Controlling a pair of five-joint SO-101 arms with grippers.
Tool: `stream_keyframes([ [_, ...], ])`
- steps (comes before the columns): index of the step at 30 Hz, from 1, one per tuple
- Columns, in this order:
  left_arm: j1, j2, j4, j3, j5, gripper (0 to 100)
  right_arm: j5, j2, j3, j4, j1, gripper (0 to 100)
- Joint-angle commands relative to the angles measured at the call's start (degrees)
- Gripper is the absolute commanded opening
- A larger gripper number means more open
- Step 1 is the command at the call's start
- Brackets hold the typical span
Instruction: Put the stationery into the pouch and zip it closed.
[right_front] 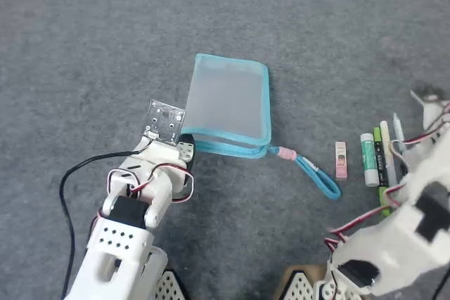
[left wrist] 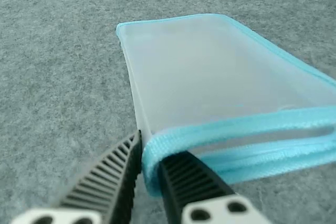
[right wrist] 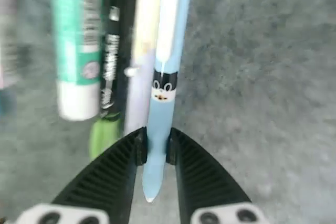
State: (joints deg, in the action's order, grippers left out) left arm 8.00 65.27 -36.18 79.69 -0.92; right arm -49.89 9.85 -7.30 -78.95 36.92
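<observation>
A translucent pouch [right_front: 228,107] with teal trim lies flat mid-table, its zip edge facing the arms. My left gripper [left wrist: 149,174] is shut on the corner of that teal zip edge [left wrist: 236,129], where the two sides look slightly parted. To the right lie a pink eraser [right_front: 341,159], a green-white glue stick [right_front: 369,159], a green-black marker [right_front: 380,166], a pale pen [right_front: 388,152] and a blue pen [right_front: 398,128] side by side. My right gripper [right wrist: 156,150] is shut on the lower end of the blue pen [right wrist: 165,66], next to the pale pen [right wrist: 142,40].
A pink zip pull [right_front: 285,152] and teal wrist strap [right_front: 320,177] trail from the pouch toward the eraser. Grey felt [right_front: 91,68] covers the table. The right arm [right_front: 401,237] stands over the near ends of the pens.
</observation>
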Motion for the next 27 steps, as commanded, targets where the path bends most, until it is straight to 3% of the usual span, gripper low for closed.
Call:
stream_keyframes([
  [1,0.4,1.6,2.4,-1.1,-1.0,1,3.4,-13.8,1.1,-5.7,-4.4,0.6],
  [8,0.9,1.6,6.0,-1.1,-4.1,1,5.8,-29.4,-0.5,-17.9,-18.2,0.6],
  [19,0.9,1.6,7.0,-1.1,-4.0,1,21.6,-46.9,-11.6,-23.1,-56.2,0.6],
  [27,0.9,1.6,7.3,-1.1,-3.9,1,25.5,-46.9,-16.3,-23.2,-67.7,0.6],
])
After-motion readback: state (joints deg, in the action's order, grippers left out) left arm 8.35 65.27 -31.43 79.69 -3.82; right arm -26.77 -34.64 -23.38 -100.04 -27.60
